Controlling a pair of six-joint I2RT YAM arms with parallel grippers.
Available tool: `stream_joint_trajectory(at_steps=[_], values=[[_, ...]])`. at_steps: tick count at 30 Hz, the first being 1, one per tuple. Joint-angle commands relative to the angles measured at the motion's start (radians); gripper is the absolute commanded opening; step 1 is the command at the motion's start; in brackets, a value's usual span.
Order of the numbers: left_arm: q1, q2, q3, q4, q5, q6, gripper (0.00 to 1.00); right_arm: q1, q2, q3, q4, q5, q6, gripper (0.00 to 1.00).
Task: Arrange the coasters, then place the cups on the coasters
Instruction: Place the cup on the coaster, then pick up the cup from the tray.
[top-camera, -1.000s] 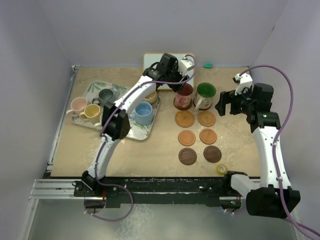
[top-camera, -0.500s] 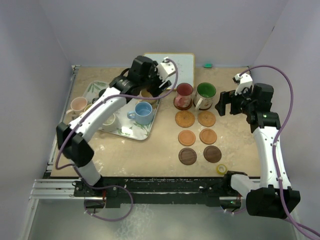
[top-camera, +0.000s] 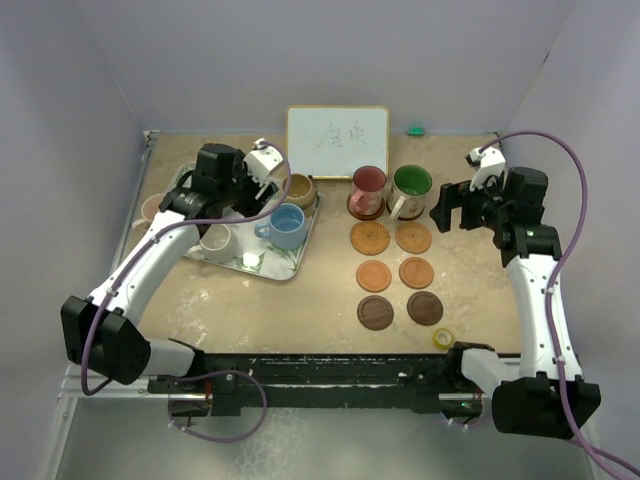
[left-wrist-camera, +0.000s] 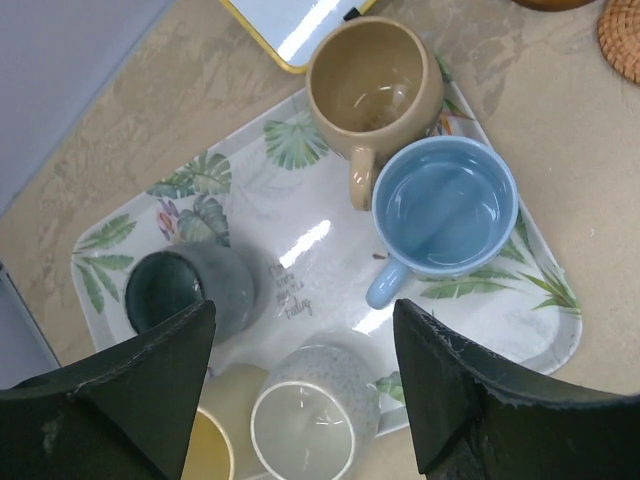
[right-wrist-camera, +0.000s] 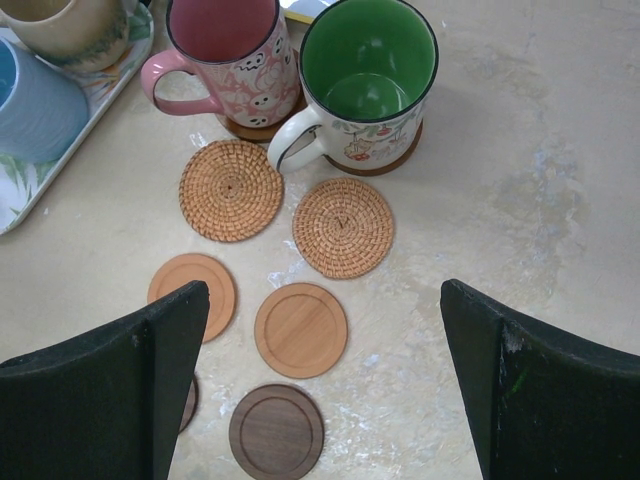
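Note:
Six bare coasters lie in two columns: woven, orange and dark brown pairs. At the head of the columns a pink cup and a green cup each stand on a dark coaster. More cups sit on the leaf tray: tan, blue, grey, white and yellow. My left gripper hangs open above the tray, holding nothing. My right gripper is wide open above the coasters, beside the green cup.
A whiteboard leans against the back wall with a small green object to its right. A yellow tape roll lies near the front edge, below the dark coasters. Walls close in the left, right and back.
My left arm has swung left, away from the pink cup to above the tray, and its jaws have spread wider. The right arm has not moved.

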Motion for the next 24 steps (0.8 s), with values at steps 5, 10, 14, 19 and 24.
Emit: stream_joint_trajectory(at_steps=[5,10,14,19,24], values=[[0.018,0.080,-0.019,0.109,0.102,-0.020,0.72,-0.005,-0.048,-0.003,0.053,-0.035,-0.010,1.00],[0.019,0.183,0.031,0.110,0.176,-0.006,0.73,-0.005,-0.054,-0.008,0.058,-0.036,-0.012,1.00],[0.019,0.263,0.074,0.096,0.210,0.007,0.73,-0.006,-0.049,-0.008,0.059,-0.037,-0.013,1.00],[0.021,0.338,0.114,0.078,0.231,0.018,0.69,-0.005,-0.037,-0.009,0.059,-0.036,-0.015,1.00],[0.019,0.404,0.145,0.076,0.235,0.006,0.59,-0.006,-0.034,-0.011,0.061,-0.034,-0.017,1.00]])
